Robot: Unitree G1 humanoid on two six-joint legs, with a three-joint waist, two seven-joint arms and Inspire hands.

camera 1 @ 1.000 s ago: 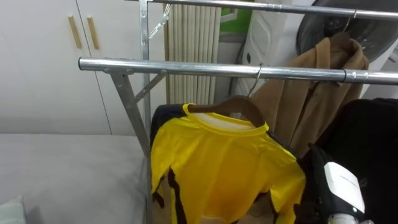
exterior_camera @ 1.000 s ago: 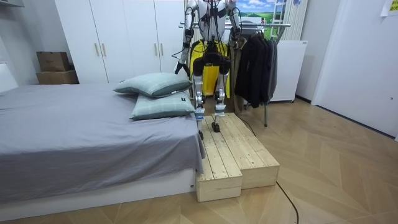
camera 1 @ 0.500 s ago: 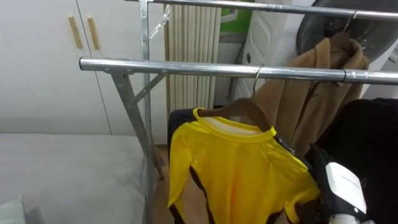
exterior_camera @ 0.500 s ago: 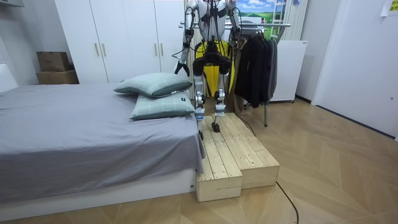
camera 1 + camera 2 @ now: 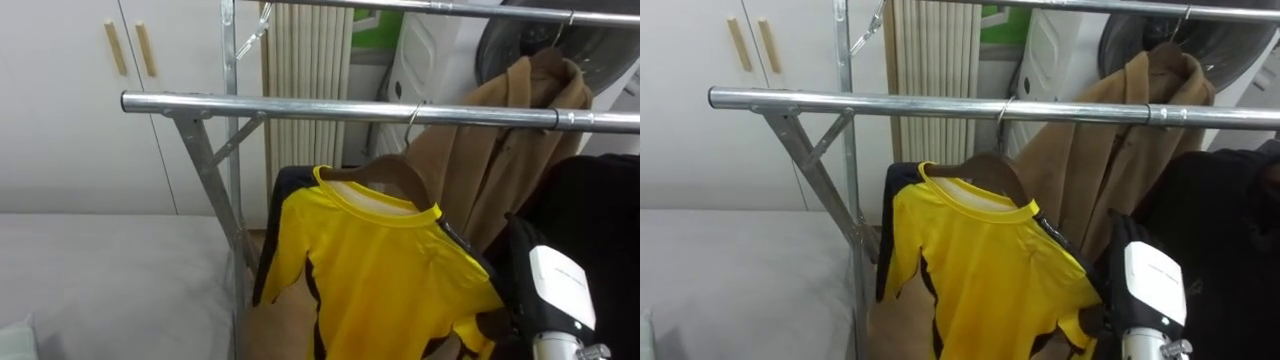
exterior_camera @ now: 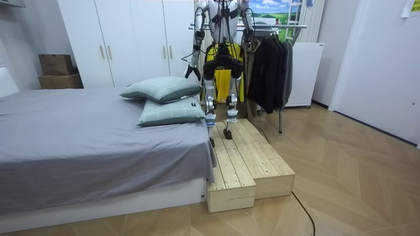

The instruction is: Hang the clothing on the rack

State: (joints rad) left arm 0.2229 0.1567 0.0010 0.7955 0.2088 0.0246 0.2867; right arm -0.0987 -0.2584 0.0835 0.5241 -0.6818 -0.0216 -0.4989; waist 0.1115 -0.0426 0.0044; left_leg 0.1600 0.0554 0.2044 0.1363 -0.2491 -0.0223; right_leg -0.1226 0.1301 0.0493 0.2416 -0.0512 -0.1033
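bedroom rail (image 5: 330,108) carries the yellow shirt (image 5: 380,270); right hand (image 5: 558,292) beside it, holding nothing.

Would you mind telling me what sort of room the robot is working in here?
Most likely a bedroom: a grey-covered bed with two pillows, white wardrobe doors behind it, and a metal clothes rail carrying a yellow shirt on a hanger.

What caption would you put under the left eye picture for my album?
Yellow shirt on a wooden hanger, hooked on the metal rail beside a brown coat.
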